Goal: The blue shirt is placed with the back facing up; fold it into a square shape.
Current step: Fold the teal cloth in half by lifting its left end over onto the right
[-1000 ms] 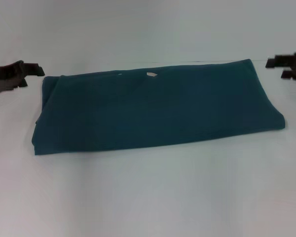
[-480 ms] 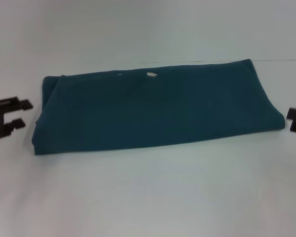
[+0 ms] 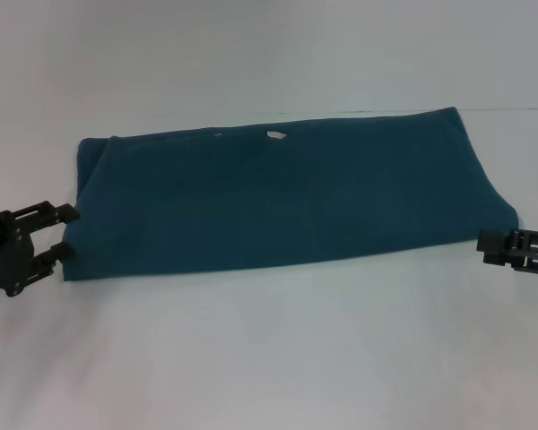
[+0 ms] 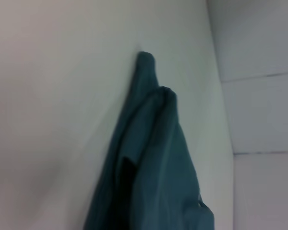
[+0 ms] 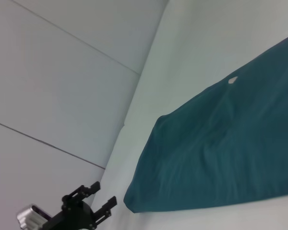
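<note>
While soft matte teal-blue shirt (image 3: 282, 197) lies folded oblong (small white tag), black left gripper (image 3: 65, 231) gapes empty at near corner; black right gripper (image 3: 488, 244) opposite, finger spread unclear.

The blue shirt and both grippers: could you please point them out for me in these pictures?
blue shirt (image 3: 287, 197), head view, middle of the folded fabric.
left gripper (image 3: 61, 231), head view, gap between its open fingertips by the shirt's left end.
right gripper (image 3: 486, 244), head view, fingertips near the shirt's right end.

Setting: lab-type test bench. Evidence: bare white table (image 3: 278, 349), plain white panelled wall (image 5: 62, 72); no furnishings visible.
</note>
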